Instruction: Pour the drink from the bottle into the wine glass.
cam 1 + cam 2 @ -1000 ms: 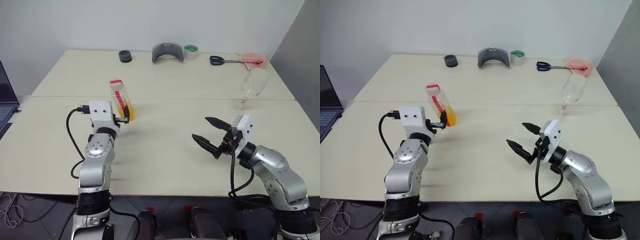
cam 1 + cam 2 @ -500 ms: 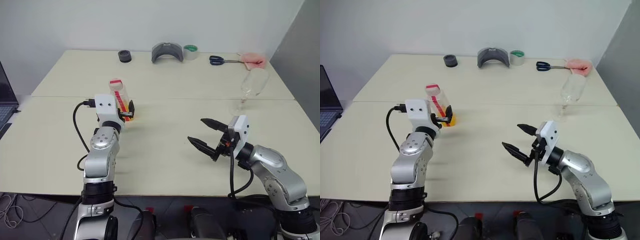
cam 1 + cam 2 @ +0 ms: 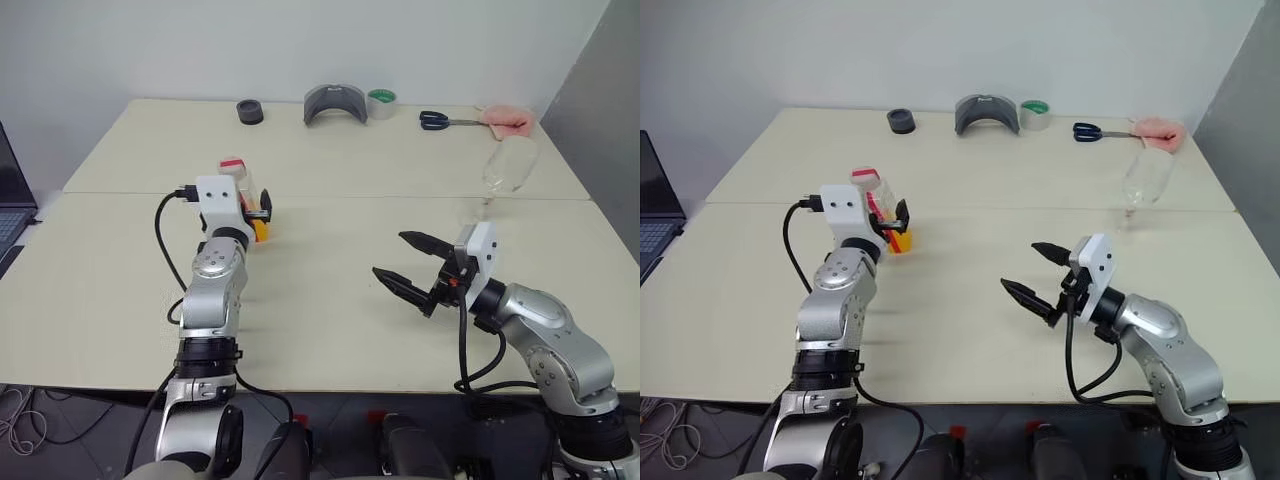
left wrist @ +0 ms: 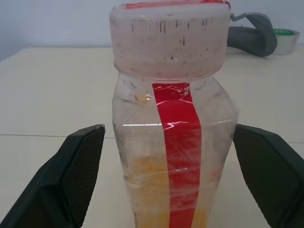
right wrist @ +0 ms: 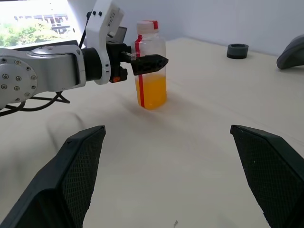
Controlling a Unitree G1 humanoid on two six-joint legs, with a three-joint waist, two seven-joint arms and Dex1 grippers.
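The two eye views look down from the head across the table (image 3: 330, 290), side by side, so they share nearly everything. The left wrist view sits very close to the bottle (image 4: 173, 142), looking straight at it. The right wrist view looks across the table and sees the same bottle from farther off.

Both arms are showing rounded silver-grey metal segments, each joint capped by a smooth disc ringed with small screws. A black collar is sitting partway down each arm. Each wrist is carrying a boxy white housing, and a black cable is looping out from it and hanging down alongside the arm. The left gripper (image 3: 262, 211) and the right gripper (image 3: 400, 262) are wearing long, tapering black fingers; up close, their inner pads (image 4: 80, 166) are showing a fine mesh-like texture.
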